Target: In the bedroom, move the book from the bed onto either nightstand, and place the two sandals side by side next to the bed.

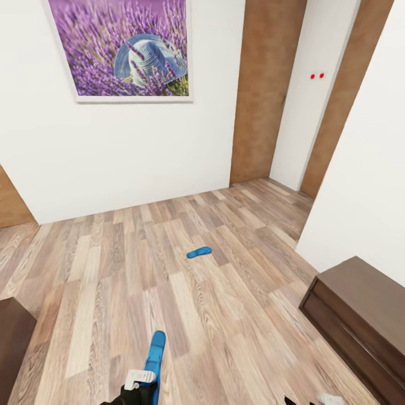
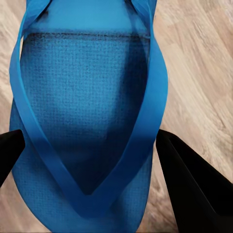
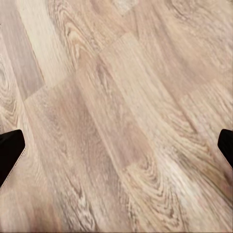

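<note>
At the bottom centre of the head view, the left pincer (image 1: pixel 147 378) is clenched on a blue sandal (image 1: pixel 156 353), which sticks up and away from it toward the middle of the frame. In the left wrist view the held sandal (image 2: pixel 87 121) lies between the two dark fingers (image 2: pixel 191 184), its thong straps meeting in a V near the lower middle, with plank floor (image 2: pixel 199 73) behind it on the right.

The second sandal (image 1: pixel 199 252) lies flat on the wood floor (image 1: pixel 112 281) near the frame's centre, well apart from the held one, with bare planks between them.

The right pincer (image 1: pixel 315 400) barely shows at the bottom right edge; in the right wrist view its fingertips (image 3: pixel 9 153) sit at opposite edges, spread wide and released, over the floor (image 3: pixel 116 116).

A long low dark-wood cabinet (image 1: pixel 360 315) stands at the lower right against a white wall (image 1: pixel 365 169). Another dark wooden piece (image 1: pixel 14 343) cuts in at the lower left. A lavender picture (image 1: pixel 126 48) hangs at the upper left; brown doors (image 1: pixel 264 95) stand at the upper right.
</note>
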Robot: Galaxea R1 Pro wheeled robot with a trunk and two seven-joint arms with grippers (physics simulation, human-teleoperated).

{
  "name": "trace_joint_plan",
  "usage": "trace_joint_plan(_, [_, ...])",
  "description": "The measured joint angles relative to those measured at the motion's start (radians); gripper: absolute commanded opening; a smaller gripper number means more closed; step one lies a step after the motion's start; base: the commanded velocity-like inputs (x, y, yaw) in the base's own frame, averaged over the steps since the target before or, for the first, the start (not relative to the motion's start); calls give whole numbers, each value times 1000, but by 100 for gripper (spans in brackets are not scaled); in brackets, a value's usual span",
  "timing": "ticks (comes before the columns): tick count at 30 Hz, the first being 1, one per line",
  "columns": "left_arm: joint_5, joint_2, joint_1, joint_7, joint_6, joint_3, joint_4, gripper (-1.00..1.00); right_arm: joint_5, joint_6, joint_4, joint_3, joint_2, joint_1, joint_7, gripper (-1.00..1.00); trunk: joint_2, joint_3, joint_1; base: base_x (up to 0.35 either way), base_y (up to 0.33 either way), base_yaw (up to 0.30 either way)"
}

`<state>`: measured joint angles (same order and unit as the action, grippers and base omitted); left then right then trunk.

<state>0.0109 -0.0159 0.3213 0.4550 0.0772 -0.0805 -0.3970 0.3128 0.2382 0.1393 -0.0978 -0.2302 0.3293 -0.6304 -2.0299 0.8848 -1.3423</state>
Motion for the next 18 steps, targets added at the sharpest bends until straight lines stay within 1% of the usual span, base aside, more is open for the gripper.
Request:
trace_joint_plan(3, [0, 0, 0, 0, 0, 0, 0, -100, 0, 0, 0, 0, 0, 0, 0, 100, 0, 0, 0, 325, 0, 229])
trace_joint_plan(5, [-1, 0, 0, 0, 0, 0, 2, -100, 0, 0, 0, 0, 0, 0, 0, 100, 0, 0, 0, 325, 0, 111])
trace_joint_plan(13, [-5, 0, 0, 0, 0, 1, 25, -100, 0, 0, 0, 0, 0, 0, 0, 100, 0, 0, 0, 325, -2, 36])
trace_joint_plan(18, [-6, 1, 0, 0, 0, 1, 26, -100, 0, 0, 1, 0, 0, 0, 1, 100, 0, 1, 0, 326, -57, 204])
